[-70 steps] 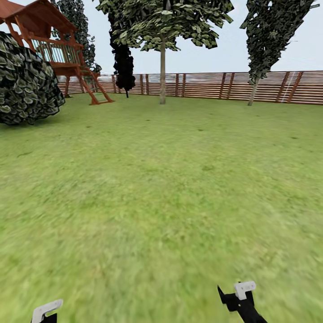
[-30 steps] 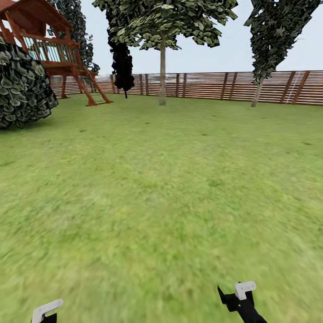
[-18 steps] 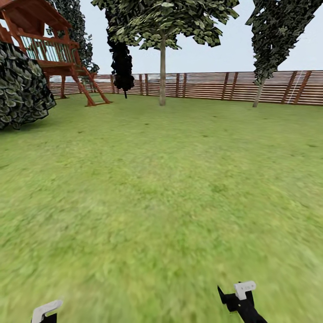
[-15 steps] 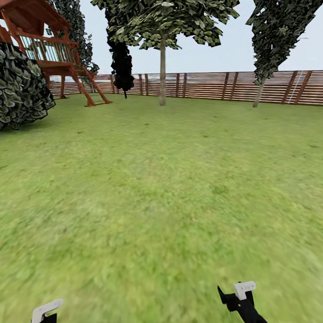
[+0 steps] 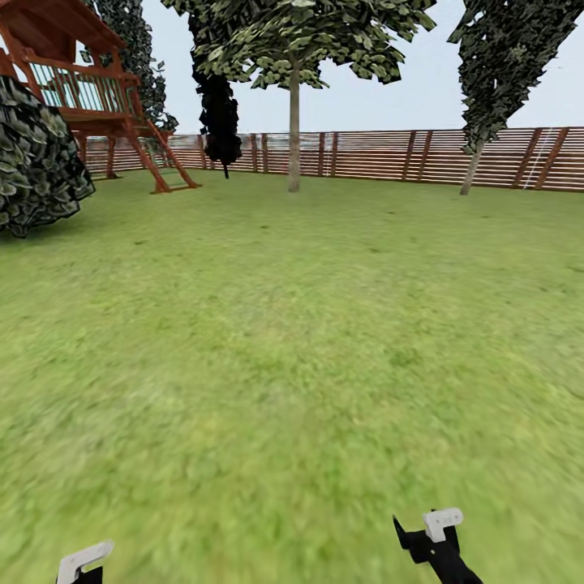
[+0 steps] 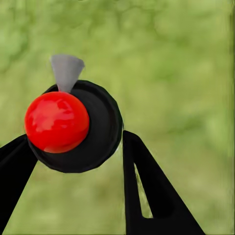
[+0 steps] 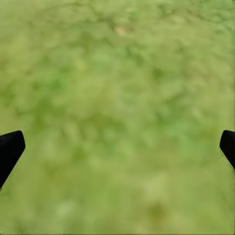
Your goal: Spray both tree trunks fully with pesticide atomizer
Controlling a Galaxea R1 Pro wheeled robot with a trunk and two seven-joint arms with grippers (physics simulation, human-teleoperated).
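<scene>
Left hand (image 6: 73, 147) grips atomizer (image 6: 73, 125) over lawn (image 5: 308, 324).

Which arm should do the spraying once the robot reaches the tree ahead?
Left. Its claw is shut on the atomizer, whose nozzle points outward; the right claw is open over the lawn.

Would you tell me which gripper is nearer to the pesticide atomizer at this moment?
Left. The left gripper has the pesticide atomizer between its fingers, apparently held. The right gripper is spread open over bare lawn, across the robot's front from it.
</scene>
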